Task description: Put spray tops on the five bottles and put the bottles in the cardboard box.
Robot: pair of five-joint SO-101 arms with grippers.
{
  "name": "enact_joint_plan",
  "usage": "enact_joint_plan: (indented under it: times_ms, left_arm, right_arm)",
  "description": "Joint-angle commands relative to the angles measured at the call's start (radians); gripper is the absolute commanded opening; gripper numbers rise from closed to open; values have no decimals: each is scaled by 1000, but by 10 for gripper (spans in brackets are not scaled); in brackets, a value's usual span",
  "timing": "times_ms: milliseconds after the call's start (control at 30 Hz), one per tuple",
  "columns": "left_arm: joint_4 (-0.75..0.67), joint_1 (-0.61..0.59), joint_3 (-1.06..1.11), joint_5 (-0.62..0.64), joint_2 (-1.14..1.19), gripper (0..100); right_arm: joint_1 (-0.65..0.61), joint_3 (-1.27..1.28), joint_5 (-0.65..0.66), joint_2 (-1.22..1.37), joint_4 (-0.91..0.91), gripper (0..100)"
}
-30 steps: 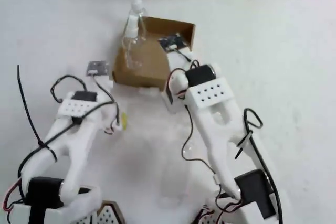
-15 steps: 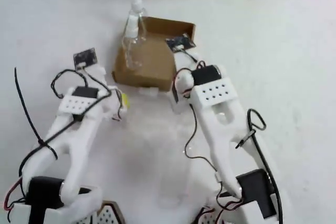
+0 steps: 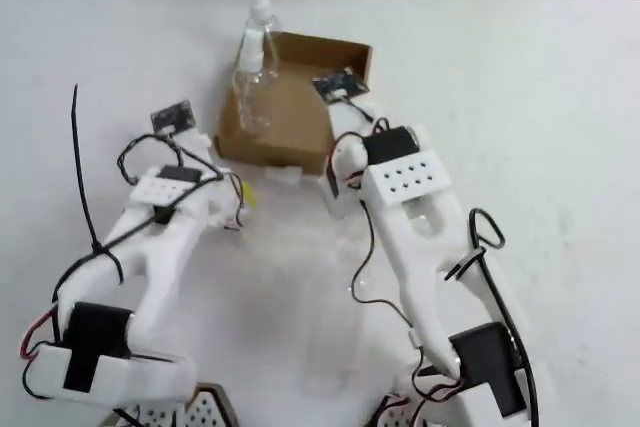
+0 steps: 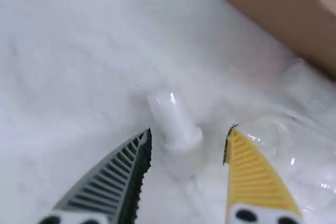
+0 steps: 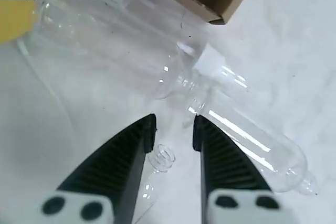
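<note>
**High view:** a fixed camera well above both grippers looks steeply down over the table [image 3: 560,77]. It takes in the whole workspace, with the cardboard box [image 3: 290,112] just ahead of the grippers.

**Left wrist view:** the camera sits behind the left gripper [image 4: 189,131] and faces along its fingers, very near the tabletop. A spray top [image 4: 173,119] lies between the tips, and a box wall is farther ahead.

**Right wrist view:** the camera sits behind the right gripper [image 5: 174,119] and faces down past its tips, close above the bottles [image 5: 247,129].

**Shared:** all three views take in the box and the tabletop beside it.
</note>
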Motion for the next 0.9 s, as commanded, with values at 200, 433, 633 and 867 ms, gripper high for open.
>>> enact_joint_plan:
  times_ms: [200, 433, 633, 867]
  left_arm:
    - [9, 15, -54, 5, 47, 174]
    - [46, 16, -133, -74, 159, 24]
    - [92, 15, -138, -285, 157, 42]
    - [146, -18, -149, -500, 97, 46]
  right_arm:
    - [13, -5, 11, -44, -8, 94]
    - [13, 6, 11, -44, -7, 94]
    - [15, 21, 11, -44, -10, 94]
    - [39, 5, 9, -76, 87, 91]
